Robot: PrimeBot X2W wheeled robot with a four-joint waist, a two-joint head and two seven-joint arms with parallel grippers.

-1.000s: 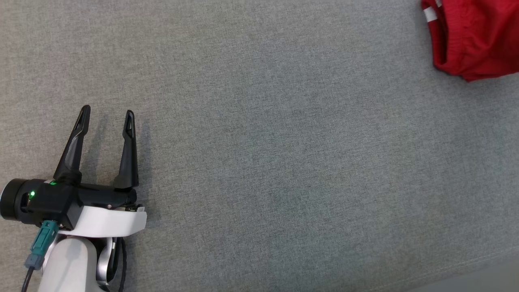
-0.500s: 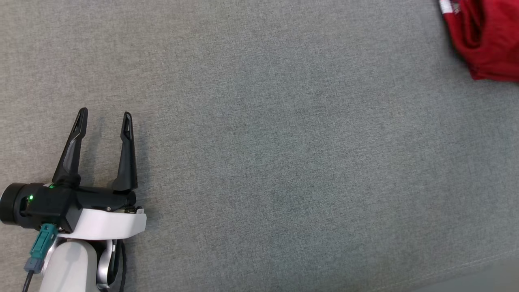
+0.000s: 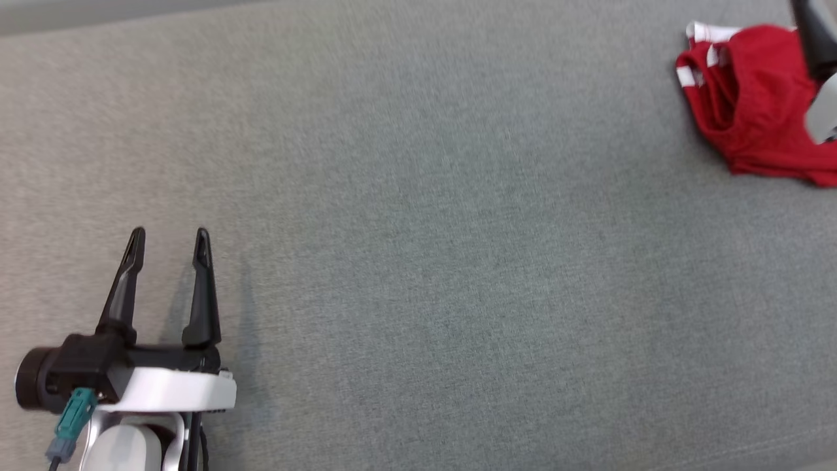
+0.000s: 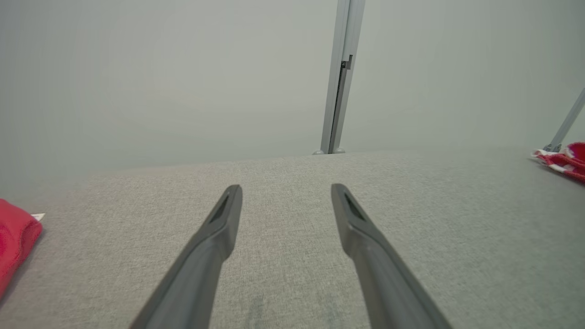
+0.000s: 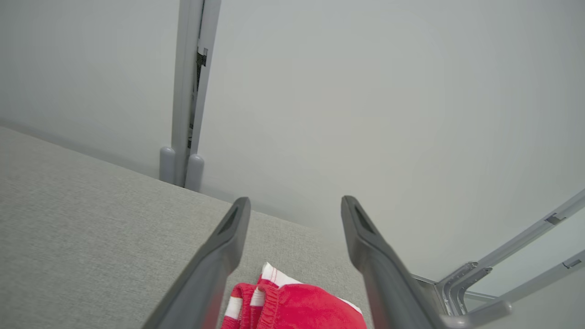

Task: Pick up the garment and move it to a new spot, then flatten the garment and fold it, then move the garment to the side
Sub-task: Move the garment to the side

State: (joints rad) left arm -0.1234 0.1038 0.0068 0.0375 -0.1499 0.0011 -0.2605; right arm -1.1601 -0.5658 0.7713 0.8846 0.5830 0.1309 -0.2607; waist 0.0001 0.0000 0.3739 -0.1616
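The garment is a red cloth with white stripes, lying crumpled at the far right of the grey fabric surface. In the right wrist view the garment sits low between the fingers of my right gripper, which is open and above it, holding nothing. One dark finger of that gripper shows over the garment at the head view's right edge. My left gripper is moving above the surface, open and empty, at the lower left, far from the garment. From the left wrist, my left gripper points across bare surface, with the garment at the far right.
A second red cloth with a white tag lies at the left edge of the left wrist view. A grey upright post stands behind the surface's far edge. Slanted metal frame bars run off its right end. A pale wall lies behind.
The head camera has shifted, so the left gripper sits lower in the picture and the far edge shows. More of the garment is in view, now with a right gripper finger over it.
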